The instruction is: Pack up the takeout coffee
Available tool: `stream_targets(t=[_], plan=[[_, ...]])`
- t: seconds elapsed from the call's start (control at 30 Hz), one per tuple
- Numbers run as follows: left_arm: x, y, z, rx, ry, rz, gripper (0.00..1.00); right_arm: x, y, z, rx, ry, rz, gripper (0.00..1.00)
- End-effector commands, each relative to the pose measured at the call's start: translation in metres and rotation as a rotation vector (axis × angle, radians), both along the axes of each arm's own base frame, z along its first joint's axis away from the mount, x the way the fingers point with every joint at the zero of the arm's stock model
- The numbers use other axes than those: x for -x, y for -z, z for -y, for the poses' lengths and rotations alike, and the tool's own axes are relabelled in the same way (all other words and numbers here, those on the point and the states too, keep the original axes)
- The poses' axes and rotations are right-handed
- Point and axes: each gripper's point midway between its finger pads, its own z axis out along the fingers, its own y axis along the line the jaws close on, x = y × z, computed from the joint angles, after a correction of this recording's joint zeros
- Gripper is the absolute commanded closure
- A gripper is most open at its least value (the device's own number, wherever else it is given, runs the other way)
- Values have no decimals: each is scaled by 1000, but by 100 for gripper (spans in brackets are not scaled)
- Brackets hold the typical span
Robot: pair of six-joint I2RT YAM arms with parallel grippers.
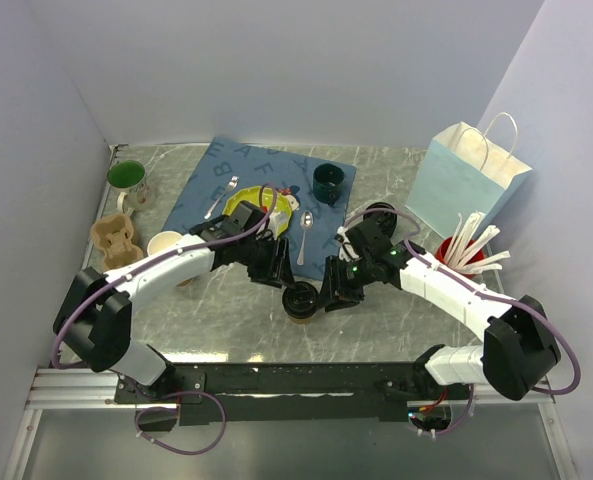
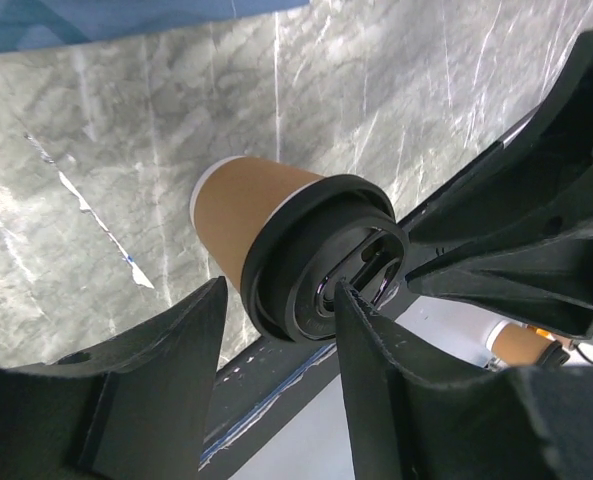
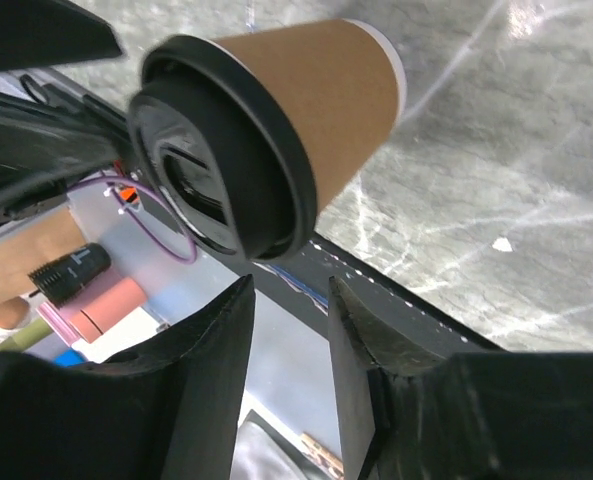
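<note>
Standing upright on the marble table (image 1: 226,325) near its front edge, the takeout coffee (image 1: 301,300) sits between your two grippers. Your left gripper (image 2: 281,292) has its fingers spread well apart close by the black lid (image 2: 321,260), clamped on nothing. Your right gripper (image 3: 288,283) shows only a narrow gap between its fingers, holding nothing, with the takeout coffee just beyond the tips. Farther back lie the blue cloth (image 1: 226,175) and the light blue paper bag (image 1: 466,185).
</note>
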Motion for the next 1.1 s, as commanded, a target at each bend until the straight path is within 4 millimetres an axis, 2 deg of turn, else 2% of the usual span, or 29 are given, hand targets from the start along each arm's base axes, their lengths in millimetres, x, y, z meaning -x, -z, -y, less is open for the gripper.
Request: stream_targets(t=[0.0,0.3,0.73,0.83,0.93,1.07], plan=[[3,-1,11,29,47,34,48,-9,-11,-11,-63,-17,61,58],[9,25,5,-31,24,-3,50,-8,0,-10,-44,-12,42,64],[14,42,2,-71,-1,-26,50,-1,13,-6,-31,-5,4,77],[15,46,0,-83,-5,-31,50,1,9,-5,-38,-10,12,74],[15,46,0,-85,-8,-32,51,3,3,-1,-38,-13,35,65],[16,47,-1,-92,-12,-34,51,6,1,2,-43,-10,52,64]])
